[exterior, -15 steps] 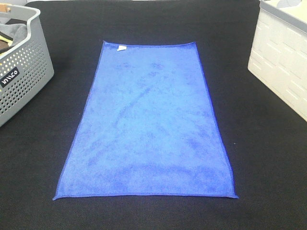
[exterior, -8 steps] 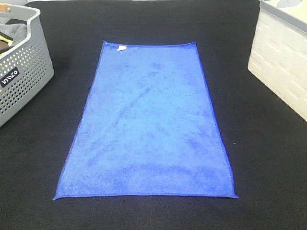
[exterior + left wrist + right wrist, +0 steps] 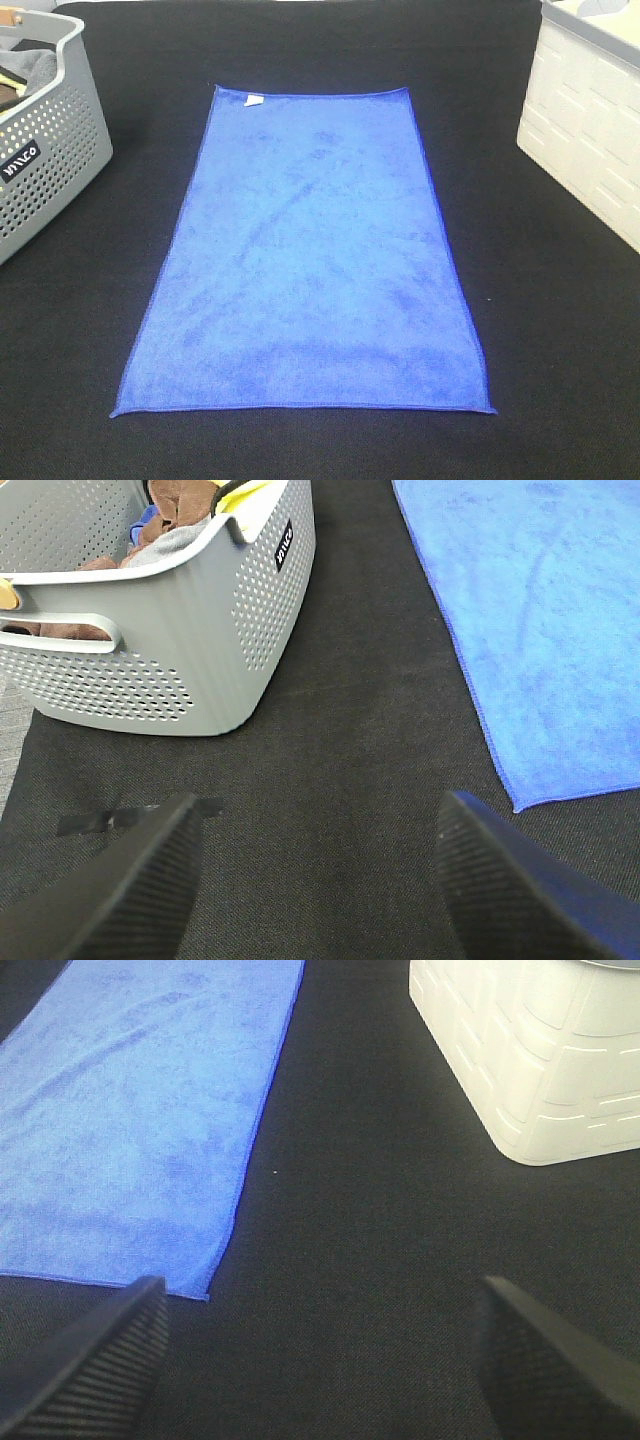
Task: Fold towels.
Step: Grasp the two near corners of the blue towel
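A royal-blue towel [image 3: 310,260] lies spread flat and unfolded on the black table, long side running away from the front edge, with a small white tag [image 3: 254,99] at its far left corner. Neither arm shows in the exterior high view. My left gripper [image 3: 320,880] hangs open over bare black cloth, off the towel's [image 3: 540,630] near left corner. Open as well, my right gripper [image 3: 320,1355] is above the black surface just off the near right corner of the towel [image 3: 140,1130]. Nothing sits between either pair of fingers.
A grey perforated basket [image 3: 45,165] holding mixed cloths stands at the far left, and it takes up the upper left of the left wrist view. A white crate [image 3: 590,130] stands at the far right. A strip of black tape [image 3: 135,815] lies near the left gripper.
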You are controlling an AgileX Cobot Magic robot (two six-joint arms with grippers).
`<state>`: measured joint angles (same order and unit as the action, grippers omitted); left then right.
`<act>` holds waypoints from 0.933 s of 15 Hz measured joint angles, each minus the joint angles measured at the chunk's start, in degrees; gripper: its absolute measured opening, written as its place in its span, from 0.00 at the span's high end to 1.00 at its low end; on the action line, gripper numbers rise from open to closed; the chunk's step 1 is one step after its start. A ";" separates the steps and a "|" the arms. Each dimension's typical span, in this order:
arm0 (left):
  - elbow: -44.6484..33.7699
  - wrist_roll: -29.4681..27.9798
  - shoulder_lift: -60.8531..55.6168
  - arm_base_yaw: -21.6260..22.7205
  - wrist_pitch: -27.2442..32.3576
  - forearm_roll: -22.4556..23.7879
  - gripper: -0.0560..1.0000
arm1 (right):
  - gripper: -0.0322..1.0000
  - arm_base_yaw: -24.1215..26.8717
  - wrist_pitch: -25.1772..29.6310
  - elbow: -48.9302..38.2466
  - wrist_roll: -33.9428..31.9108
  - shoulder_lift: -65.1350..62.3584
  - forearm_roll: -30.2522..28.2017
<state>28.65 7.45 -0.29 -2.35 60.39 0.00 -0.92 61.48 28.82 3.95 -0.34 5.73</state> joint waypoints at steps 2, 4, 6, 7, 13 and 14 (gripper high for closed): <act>0.00 0.00 0.00 0.00 0.00 0.00 0.34 | 0.21 0.00 0.00 0.00 0.00 0.00 0.00; 0.00 0.00 0.00 0.00 0.00 0.00 0.34 | 0.21 0.00 0.00 0.00 0.00 0.00 0.00; 0.00 0.00 0.00 0.00 0.00 0.00 0.34 | 0.21 0.00 0.00 0.00 0.00 0.00 0.00; 0.00 0.00 0.00 0.00 0.00 0.00 0.34 | 0.21 0.00 0.00 0.00 0.00 0.00 0.00; 0.00 0.00 0.00 0.00 0.00 0.00 0.34 | 0.21 0.00 0.00 0.00 0.00 0.00 0.00; 0.00 0.00 0.00 0.00 0.00 0.00 0.34 | 0.21 0.00 0.00 0.00 0.00 0.00 0.00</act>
<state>28.65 7.45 -0.29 -2.35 60.39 0.00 -0.92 61.48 28.82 3.95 -0.34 5.73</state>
